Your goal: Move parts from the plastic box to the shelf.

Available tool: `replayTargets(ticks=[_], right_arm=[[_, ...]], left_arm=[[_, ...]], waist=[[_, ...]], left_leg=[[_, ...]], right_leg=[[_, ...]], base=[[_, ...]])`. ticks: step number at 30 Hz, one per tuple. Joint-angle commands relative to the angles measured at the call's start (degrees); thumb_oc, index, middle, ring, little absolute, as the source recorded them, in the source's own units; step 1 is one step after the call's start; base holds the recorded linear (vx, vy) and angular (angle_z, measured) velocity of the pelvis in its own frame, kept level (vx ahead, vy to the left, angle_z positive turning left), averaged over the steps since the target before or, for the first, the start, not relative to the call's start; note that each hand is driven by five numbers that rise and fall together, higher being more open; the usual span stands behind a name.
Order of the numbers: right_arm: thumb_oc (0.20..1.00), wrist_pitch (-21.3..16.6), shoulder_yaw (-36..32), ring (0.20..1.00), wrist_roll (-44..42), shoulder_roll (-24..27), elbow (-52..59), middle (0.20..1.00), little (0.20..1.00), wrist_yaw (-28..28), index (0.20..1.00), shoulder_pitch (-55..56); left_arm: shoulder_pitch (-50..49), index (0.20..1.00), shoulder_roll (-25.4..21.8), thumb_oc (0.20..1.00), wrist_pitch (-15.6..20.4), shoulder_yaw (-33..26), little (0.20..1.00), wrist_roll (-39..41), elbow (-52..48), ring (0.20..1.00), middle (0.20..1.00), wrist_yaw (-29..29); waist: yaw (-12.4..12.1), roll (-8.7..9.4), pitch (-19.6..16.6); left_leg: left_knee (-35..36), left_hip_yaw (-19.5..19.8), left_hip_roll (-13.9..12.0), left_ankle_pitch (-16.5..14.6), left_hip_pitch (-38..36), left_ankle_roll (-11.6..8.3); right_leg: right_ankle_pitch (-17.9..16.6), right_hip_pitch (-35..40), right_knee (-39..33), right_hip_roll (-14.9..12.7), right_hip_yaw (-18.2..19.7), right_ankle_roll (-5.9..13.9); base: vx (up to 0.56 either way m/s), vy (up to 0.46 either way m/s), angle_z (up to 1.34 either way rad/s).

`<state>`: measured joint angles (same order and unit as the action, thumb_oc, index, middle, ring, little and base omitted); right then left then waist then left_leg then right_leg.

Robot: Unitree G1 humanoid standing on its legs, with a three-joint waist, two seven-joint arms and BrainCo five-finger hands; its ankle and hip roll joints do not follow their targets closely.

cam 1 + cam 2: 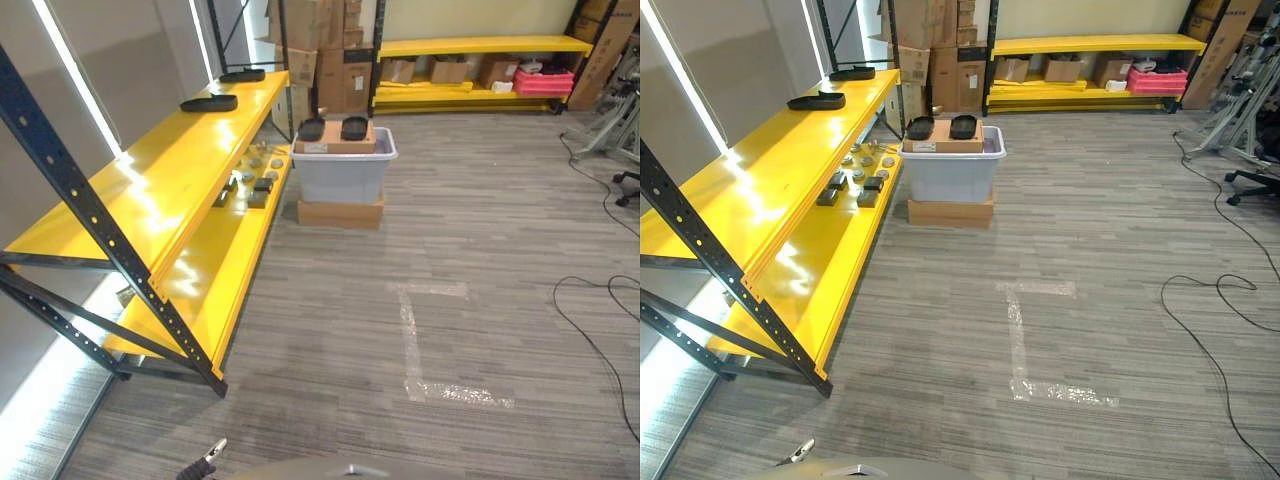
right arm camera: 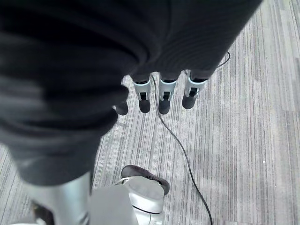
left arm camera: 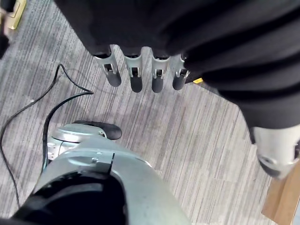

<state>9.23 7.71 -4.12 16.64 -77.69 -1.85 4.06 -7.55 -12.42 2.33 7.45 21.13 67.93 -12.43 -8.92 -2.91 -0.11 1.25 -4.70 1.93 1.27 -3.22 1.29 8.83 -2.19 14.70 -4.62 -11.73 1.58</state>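
Note:
A grey plastic box [image 1: 343, 172] stands on a flat cardboard box [image 1: 340, 212] far ahead, at the end of the yellow shelf [image 1: 180, 170]. Two black parts [image 1: 312, 128] lie on a carton on top of the plastic box. Two more black parts [image 1: 209, 103] rest on the shelf's upper level, and several small parts [image 1: 250, 185] sit on its lower level. My left hand [image 3: 136, 75] hangs over the carpet with straight fingers and holds nothing. My right hand [image 2: 161, 96] hangs the same way, open and with nothing in it. Both hands are far from the box.
The shelf's dark blue upright [image 1: 110, 250] slants across the near left. Stacked cardboard boxes [image 1: 325, 50] stand behind the plastic box. A second yellow shelf [image 1: 480, 45] with cartons and a pink crate [image 1: 543, 80] lines the back wall. Pale tape marks [image 1: 415, 340] cross the carpet.

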Motion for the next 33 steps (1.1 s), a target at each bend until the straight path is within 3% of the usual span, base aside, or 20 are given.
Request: replayTargets(ticks=[1,6,13,22,33], right_arm=[[1.000,0.63,0.10,1.000,0.27,-0.24,-3.79,1.000,1.000,-0.98,1.000,-2.17],[1.000,0.29,0.05,1.000,0.62,-0.26,-4.05,1.000,1.000,-0.97,1.000,-2.22],[1.000,0.52,0.23,1.000,-0.07,-0.78,-4.43,1.000,1.000,-1.23,1.000,-2.05],[1.000,1.44,-0.36,1.000,-2.60,-1.21,-4.74,1.000,1.000,-1.36,1.000,-1.81],[1.000,1.58,-1.69,1.000,-4.32,-0.95,-5.12,1.000,1.000,-2.66,1.000,-2.00]], left_arm=[[2.35,1.000,-0.81,1.000,0.49,-0.62,1.000,-1.67,-1.02,1.000,1.000,0.53],[2.22,1.000,-0.59,1.000,2.13,-0.51,1.000,-1.66,-1.00,1.000,1.000,3.25],[2.50,1.000,-0.40,1.000,-3.70,-2.37,1.000,-3.12,1.77,1.000,1.000,9.27],[3.18,1.000,0.09,1.000,-7.37,-3.45,1.000,-0.07,3.49,1.000,1.000,10.39],[3.48,1.000,0.10,1.000,-7.65,-3.82,1.000,-2.06,4.31,1.000,1.000,10.75]], waist=[[-1.00,2.93,0.88],[-1.11,2.95,0.91],[-1.37,3.31,0.69],[-1.07,3.30,0.47],[-1.13,3.59,0.40]], left_leg=[[3.06,-0.72,-0.01,-3.76,-3.34,-2.18],[3.07,-0.62,0.05,-3.73,-3.29,-2.19],[3.10,-0.03,0.24,-3.66,-3.36,-2.07],[3.13,0.03,0.46,-3.73,-3.51,-2.01],[3.01,0.29,0.67,-3.95,-3.74,-1.90]], right_leg=[[-12.15,8.29,-19.70,-4.99,-1.05,8.73],[-12.20,8.31,-19.70,-4.99,-1.09,8.76],[-12.26,8.62,-19.70,-5.18,-1.24,8.69],[-12.45,8.76,-19.70,-5.45,-1.23,8.78],[-12.60,9.05,-19.70,-5.64,-1.36,8.82]], base=[[0.00,0.000,0.00],[0.00,0.000,0.00],[0.00,0.000,0.00],[0.00,0.000,0.00],[0.00,0.000,0.00]])
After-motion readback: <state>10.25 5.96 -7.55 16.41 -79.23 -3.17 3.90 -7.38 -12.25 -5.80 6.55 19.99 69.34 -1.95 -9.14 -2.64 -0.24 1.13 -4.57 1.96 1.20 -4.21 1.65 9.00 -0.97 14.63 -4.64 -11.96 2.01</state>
